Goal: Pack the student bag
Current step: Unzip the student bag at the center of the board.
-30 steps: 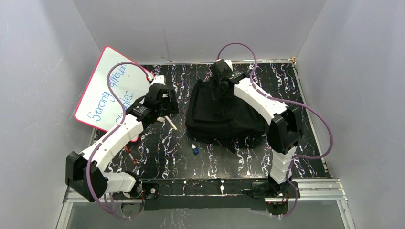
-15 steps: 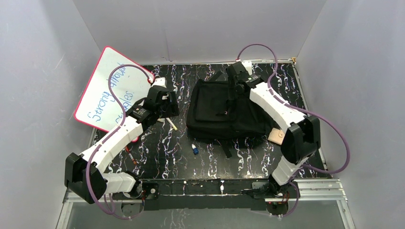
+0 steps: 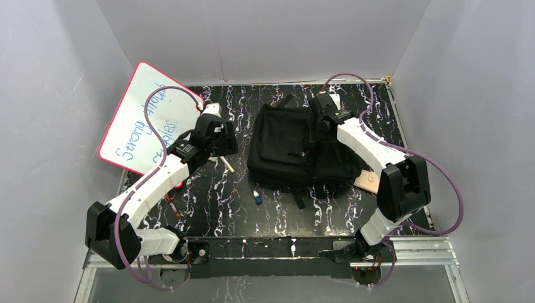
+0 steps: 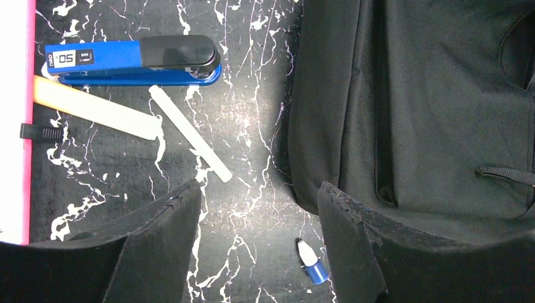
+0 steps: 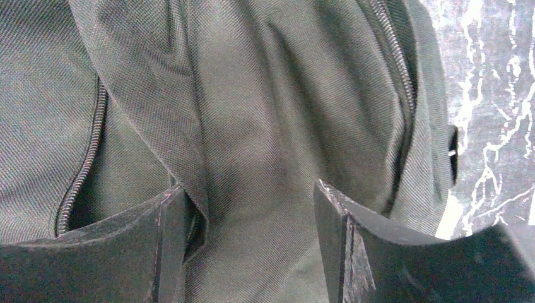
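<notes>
The student bag [image 3: 293, 148], a large black fabric backpack, lies flat in the middle of the table. It fills the right of the left wrist view [image 4: 429, 107]. In the right wrist view its fabric [image 5: 265, 95] and a zipper [image 5: 82, 170] fill the frame. My right gripper [image 3: 323, 118] is open over the bag's far right part, its jaws [image 5: 249, 189] wide apart with loose fabric between them. My left gripper [image 3: 217, 144] is open and empty above the table just left of the bag, and in its wrist view [image 4: 258, 192] it holds nothing.
A pink-edged whiteboard [image 3: 148, 117] leans at the far left. A blue stapler [image 4: 132, 60], a white stick [image 4: 189, 134] and a tan stick [image 4: 94, 108] lie left of the bag. A small blue-capped item [image 3: 257, 197] lies near the bag's front. A tan piece [image 3: 367, 181] lies at its right.
My right gripper moved right along the bag's far edge, and the bag spread out flatter. The tan piece at the right came into view. My left arm barely moved.
</notes>
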### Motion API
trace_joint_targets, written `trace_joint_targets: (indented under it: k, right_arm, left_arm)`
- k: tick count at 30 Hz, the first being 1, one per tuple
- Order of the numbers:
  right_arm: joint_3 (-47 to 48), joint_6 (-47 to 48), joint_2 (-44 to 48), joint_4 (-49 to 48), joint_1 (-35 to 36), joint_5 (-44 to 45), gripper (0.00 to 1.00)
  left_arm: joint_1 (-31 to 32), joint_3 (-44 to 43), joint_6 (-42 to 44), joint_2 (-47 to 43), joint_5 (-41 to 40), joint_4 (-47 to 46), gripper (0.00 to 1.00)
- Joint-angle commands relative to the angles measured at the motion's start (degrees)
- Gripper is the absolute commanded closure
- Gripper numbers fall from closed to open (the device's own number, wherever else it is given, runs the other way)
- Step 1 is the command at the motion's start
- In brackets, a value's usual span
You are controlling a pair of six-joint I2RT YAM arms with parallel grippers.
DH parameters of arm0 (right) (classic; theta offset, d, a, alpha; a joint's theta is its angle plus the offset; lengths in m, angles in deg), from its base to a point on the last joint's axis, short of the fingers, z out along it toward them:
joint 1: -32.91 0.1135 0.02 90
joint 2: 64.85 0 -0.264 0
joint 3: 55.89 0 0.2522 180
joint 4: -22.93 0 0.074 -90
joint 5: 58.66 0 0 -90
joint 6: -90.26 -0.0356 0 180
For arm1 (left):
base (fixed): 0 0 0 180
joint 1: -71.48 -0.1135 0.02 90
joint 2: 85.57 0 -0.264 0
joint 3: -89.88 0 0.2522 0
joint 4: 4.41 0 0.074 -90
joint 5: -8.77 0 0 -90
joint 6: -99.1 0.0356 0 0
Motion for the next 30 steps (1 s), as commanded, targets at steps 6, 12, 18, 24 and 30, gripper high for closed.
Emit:
trace_joint_targets:
  k: [6, 12, 18, 24, 30]
  right_arm:
    - [-2.08, -0.25, 4.08, -2.81, -1.81, -7.59, 0.22]
    - [-2.22, -0.46, 8.43, -5.89, -3.39, -12.49, 0.32]
    - [-8.39, -1.90, 9.56, -9.56, -6.77, -19.27, 0.60]
    - [-13.12, -2.02, 10.66, -12.56, -10.00, -23.89, 0.65]
    - [-16.84, -2.71, 11.63, -15.84, -12.42, -30.31, 0.68]
  left_arm:
    - [-0.23, -1.33, 2.80, -0.07, 1.39, -1.32, 0.35]
    - [0.69, -11.27, 8.48, 5.34, 4.79, -3.22, 0.37]
    - [10.84, -23.38, 14.86, 15.62, -0.67, -2.65, 0.37]
    - [16.70, -32.04, 17.11, 26.29, -1.39, -0.93, 0.37]
    - [22.69, -41.91, 20.63, 37.11, -5.95, 2.42, 0.37]
